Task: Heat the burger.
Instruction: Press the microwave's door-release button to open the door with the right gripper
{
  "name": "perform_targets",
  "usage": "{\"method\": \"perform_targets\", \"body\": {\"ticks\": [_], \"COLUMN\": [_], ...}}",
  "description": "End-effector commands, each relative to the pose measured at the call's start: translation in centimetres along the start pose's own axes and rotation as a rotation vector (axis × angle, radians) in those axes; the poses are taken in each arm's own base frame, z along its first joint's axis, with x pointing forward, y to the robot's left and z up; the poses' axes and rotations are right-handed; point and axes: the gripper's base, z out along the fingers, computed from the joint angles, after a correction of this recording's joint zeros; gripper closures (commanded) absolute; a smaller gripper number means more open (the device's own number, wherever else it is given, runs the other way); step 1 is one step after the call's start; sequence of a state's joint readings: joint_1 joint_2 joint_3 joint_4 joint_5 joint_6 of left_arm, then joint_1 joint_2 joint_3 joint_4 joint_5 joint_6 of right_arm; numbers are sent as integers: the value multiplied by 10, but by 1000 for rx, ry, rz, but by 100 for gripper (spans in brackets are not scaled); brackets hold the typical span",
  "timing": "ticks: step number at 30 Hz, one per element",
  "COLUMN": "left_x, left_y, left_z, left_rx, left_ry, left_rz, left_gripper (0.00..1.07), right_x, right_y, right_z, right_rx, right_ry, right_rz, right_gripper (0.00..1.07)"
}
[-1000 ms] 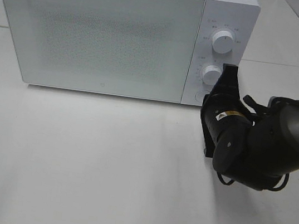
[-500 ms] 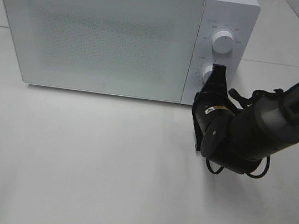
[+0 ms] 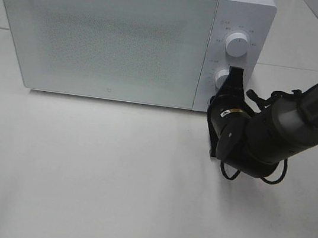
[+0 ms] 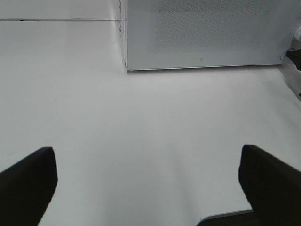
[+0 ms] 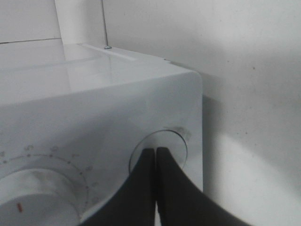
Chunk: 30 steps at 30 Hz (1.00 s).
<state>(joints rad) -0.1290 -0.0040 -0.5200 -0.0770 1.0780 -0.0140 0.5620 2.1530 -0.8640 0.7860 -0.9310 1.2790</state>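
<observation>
- Pressed end-on against the round button (image 5: 171,139) at the foot of the control panel of the microwave (image 3: 117,35): right gripper (image 5: 155,153), fingers clenched tip to tip, nothing between them.
- Closed that way, by judgement, to form one narrow blunt probe, suited to poking a button rather than grasping.
- Carried rolled onto its side by the right arm (image 3: 276,133), just beside the lower knob (image 3: 220,78) and beneath the upper knob (image 3: 236,44); neither knob gripped.
- Probable step in hand: pressing the door release, or else a start control. Panel marks too small to read.
- Door (image 3: 99,35) flush and shut, with a dotted panel opaque from the high view.
- Burger: absent from all three views, neither on the table (image 3: 106,189) in front of the microwave nor in either gripper. Cannot tell whether behind the shut door or out of frame.
- Left gripper (image 4: 148,186): fingers released and spread wide, holding nothing, hanging high over the table and facing the microwave's door side, well apart from it.
- Kept back there, by judgement, to leave the door's swing free and to stand ready for a pick-up.
- Risks to note: tips sliding off the button onto the panel, or the push shifting the casing backward on the smooth table.
</observation>
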Motion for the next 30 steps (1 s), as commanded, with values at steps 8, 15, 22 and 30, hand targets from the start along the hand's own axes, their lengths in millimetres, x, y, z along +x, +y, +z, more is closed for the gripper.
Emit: {"method": "perform_targets", "body": {"ticks": [8,15,22,30], "left_x": [1,1,1,1], "left_y": [0,0,0,0], "left_z": [-2,-2,-2,-2], "left_rx": [4,4,4,4], "left_ry": [-26,-26,-26,-26], "left_rz": [-5,-5,-5,-5], "left_gripper": [9,9,9,9], "right_x": [0,-1,2,8], "right_y": [8,15,28,33], "right_z": [5,6,9,23], "right_rx": [-20,-80,-163,-282], "right_ry": [5,-10,-23,-58], "right_rz": [12,39,56,59], "right_gripper": [107,107,107,107]}}
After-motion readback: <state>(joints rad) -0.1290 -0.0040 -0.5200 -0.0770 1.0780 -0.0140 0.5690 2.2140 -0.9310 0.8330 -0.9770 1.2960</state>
